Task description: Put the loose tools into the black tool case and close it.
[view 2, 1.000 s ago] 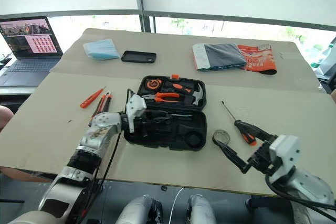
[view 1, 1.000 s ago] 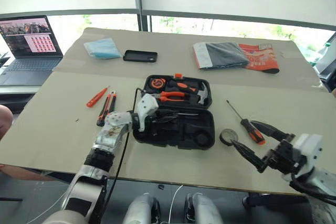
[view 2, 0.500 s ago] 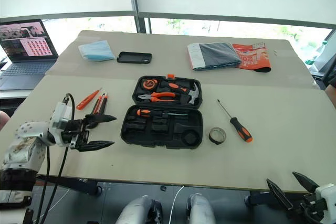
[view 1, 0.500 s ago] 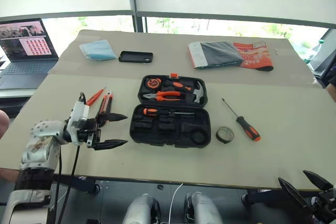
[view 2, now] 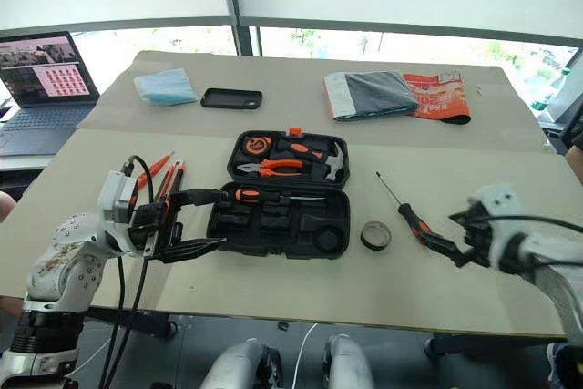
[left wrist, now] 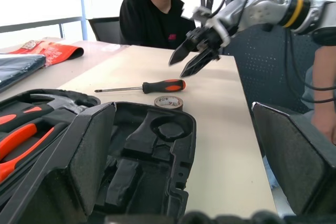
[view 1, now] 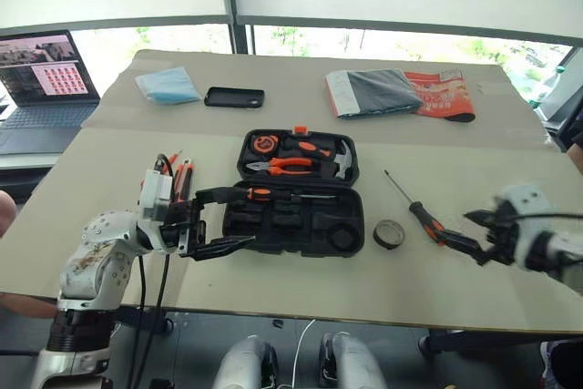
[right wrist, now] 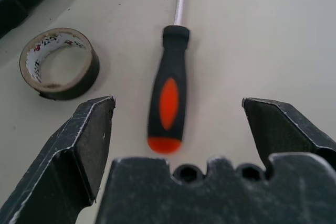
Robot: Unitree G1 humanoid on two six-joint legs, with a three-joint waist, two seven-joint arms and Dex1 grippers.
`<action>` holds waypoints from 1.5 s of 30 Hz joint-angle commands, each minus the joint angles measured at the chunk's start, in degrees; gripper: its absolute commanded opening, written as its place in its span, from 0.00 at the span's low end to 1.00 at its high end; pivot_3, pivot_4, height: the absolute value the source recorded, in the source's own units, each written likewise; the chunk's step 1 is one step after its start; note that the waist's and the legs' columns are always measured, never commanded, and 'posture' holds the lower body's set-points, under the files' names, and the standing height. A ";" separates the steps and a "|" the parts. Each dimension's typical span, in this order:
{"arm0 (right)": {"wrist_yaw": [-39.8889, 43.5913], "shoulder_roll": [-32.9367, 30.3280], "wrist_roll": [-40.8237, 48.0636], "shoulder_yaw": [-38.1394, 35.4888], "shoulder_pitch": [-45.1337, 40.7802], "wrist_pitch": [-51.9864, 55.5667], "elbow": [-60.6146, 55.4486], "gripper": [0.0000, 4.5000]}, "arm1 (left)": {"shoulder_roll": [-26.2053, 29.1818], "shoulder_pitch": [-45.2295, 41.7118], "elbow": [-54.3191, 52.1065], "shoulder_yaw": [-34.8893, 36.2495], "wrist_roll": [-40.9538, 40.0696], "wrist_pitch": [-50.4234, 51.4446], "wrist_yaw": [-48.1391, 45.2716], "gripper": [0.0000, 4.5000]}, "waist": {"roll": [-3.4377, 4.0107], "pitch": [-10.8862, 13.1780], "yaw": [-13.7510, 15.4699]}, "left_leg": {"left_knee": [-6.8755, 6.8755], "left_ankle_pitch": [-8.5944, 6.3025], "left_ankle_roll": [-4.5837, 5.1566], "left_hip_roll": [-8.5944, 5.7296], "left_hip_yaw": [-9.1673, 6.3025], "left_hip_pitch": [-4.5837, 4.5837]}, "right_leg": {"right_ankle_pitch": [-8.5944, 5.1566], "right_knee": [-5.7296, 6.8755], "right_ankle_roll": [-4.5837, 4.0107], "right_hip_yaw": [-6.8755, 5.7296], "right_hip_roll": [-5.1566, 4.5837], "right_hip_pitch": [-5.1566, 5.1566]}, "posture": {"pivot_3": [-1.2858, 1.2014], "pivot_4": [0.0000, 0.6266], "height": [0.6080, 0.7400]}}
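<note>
Black fingers spread wide on the right gripper (right wrist: 173,129), nothing between them, lined up just short of the butt of the screwdriver (right wrist: 168,90) lying flat on the table (view 1: 474,280). That tool looks light and stiff: a thick rubbery black-and-orange handle, a thin bare steel shaft. My call is to pinch across the fat middle of the handle, where the grip looks least slippery; the round shaft would likely roll or slide out. Just beside it sits the tape roll (right wrist: 59,62), a small hollow ring, light, probably easiest taken across its wall. Further over, the case (view 1: 296,225) lies open, one screwdriver already in a slot of the near half, pliers and hammer in the far half. Its lid is rigid plastic and should swing on the hinge with a push. The left gripper (view 1: 223,220) hangs by the case's left end, jaws wide too, empty. Beyond it, a knife (view 1: 183,179) and thin orange screwdriver (view 1: 170,164) wait on the table.
</note>
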 commanded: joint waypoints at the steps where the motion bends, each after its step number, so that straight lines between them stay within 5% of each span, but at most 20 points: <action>1: -0.10 -0.44 -3.04 4.78 -5.65 3.85 4.12 1.00 | -0.09 -1.41 -1.63 0.08 -0.96 -0.04 0.58 0.99 | 0.00 0.00 0.05 | 0.06 0.03 -0.05 -0.01 0.01 -0.04 | 0.01 -0.01 0.02 0.00 -0.02 0.00 | 0.52 0.24 1.00; 5: -0.81 2.20 -5.26 8.68 -11.30 5.08 7.49 0.86 | 0.08 -1.50 -2.19 -0.55 -0.67 -0.36 0.03 1.00 | -0.01 0.00 -0.26 | 0.16 0.07 -0.11 -0.08 0.11 -0.13 | 0.11 -0.10 0.20 0.02 -0.09 0.01 | 0.52 0.24 1.00; 13: -5.85 5.27 -8.91 3.11 -8.40 0.05 7.71 0.25 | 2.98 -0.78 -7.30 -2.67 -5.38 6.91 -2.73 1.00 | -0.03 0.01 -0.15 | 0.15 0.11 -0.18 -0.08 0.16 -0.08 | 0.11 -0.08 0.27 0.04 -0.12 0.04 | 0.52 0.24 1.00; 19: 2.18 5.83 -7.30 1.38 -9.94 -13.02 2.71 0.23 | 1.36 -2.55 -4.23 -2.03 -2.50 3.12 -0.72 1.00 | -0.01 0.01 -0.53 | 0.14 0.16 -0.28 -0.08 0.17 -0.03 | 0.12 -0.01 0.28 0.05 -0.07 0.03 | 0.52 0.24 1.00; 26: 19.60 11.42 -16.38 29.42 -37.34 -13.93 3.11 0.23 | 3.45 4.67 2.35 5.44 2.95 -3.88 4.13 1.00 | -0.33 0.09 -3.41 | -0.29 0.30 -0.50 0.17 0.01 0.44 | 0.12 0.07 -0.03 0.20 0.13 -0.02 | 0.52 0.24 1.00; 33: 25.80 19.53 -25.36 43.49 -47.35 -14.78 9.68 0.23 | 5.74 11.79 -1.14 9.70 1.80 -3.58 5.17 1.00 | -0.41 0.20 -1.16 | -0.54 0.66 -1.08 0.09 -0.09 0.00 | 0.04 0.23 -1.11 -0.10 -0.04 -0.43 | 0.52 0.24 1.00; 45: 26.41 21.48 -29.96 42.36 -47.90 -15.06 16.01 0.23 | 4.39 15.95 -7.08 9.40 1.28 -2.74 9.01 1.00 | -0.42 0.20 -1.46 | -0.40 0.37 -1.29 0.02 -0.07 0.12 | -0.02 0.18 -0.59 -0.18 -0.20 -0.23 | 0.52 0.24 1.00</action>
